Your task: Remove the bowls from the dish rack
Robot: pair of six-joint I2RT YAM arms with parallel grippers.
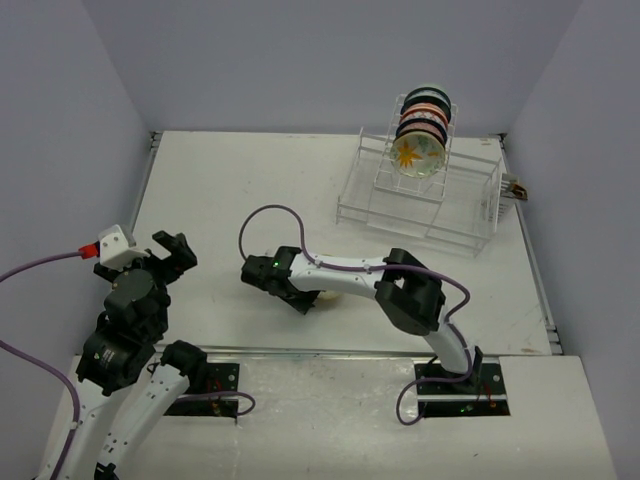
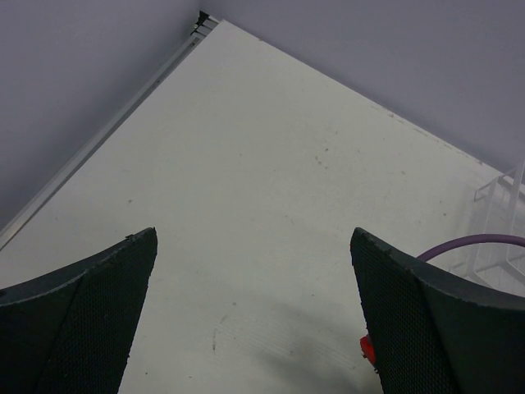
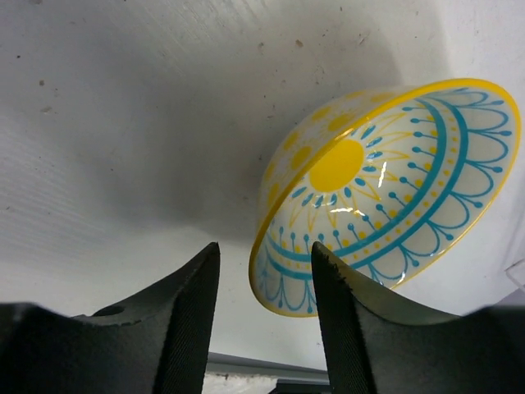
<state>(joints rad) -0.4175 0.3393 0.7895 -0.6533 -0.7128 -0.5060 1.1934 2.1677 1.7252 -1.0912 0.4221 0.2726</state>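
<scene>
The dish rack (image 1: pixel 415 210), a clear wire frame, stands at the back right. Its taller tier holds several patterned bowls (image 1: pixel 424 120) on edge. A yellow and blue bowl (image 3: pixel 394 180) sits on the table in the right wrist view, and only a sliver of it (image 1: pixel 328 297) shows under the arm in the top view. My right gripper (image 1: pixel 300 298) is low over the table's middle, and in its wrist view the gripper (image 3: pixel 264 246) is open with the bowl's rim between the jaws, not pinched. My left gripper (image 1: pixel 172 250) is open and empty at the near left, as its wrist view (image 2: pixel 253 234) also shows.
A purple cable (image 1: pixel 262 222) loops over the table behind the right gripper. The rack's left corner (image 2: pixel 502 215) shows at the right edge of the left wrist view. Grey walls close the table on three sides.
</scene>
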